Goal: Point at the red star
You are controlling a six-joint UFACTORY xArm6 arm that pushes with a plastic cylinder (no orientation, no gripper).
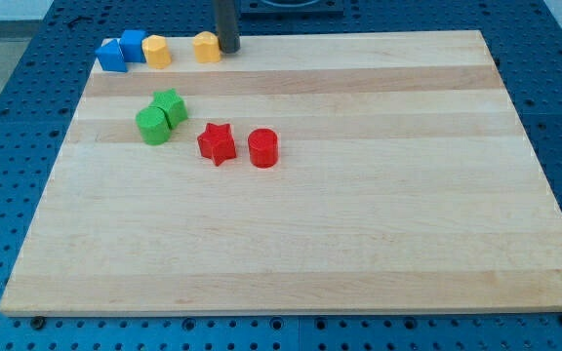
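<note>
Dark and upright, the rod stands at the board's top edge, my tip just beside a yellow block. Having no jaws, it grips nothing. Red star lies well below, apart from it.

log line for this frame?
task: point red star | my tip: top edge, beside yellow block | far from star | not done

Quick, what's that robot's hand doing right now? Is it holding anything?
No hand here: just a rod. My tip holds nothing, sits at the view's top beside a yellow block, far from the red star.
</note>
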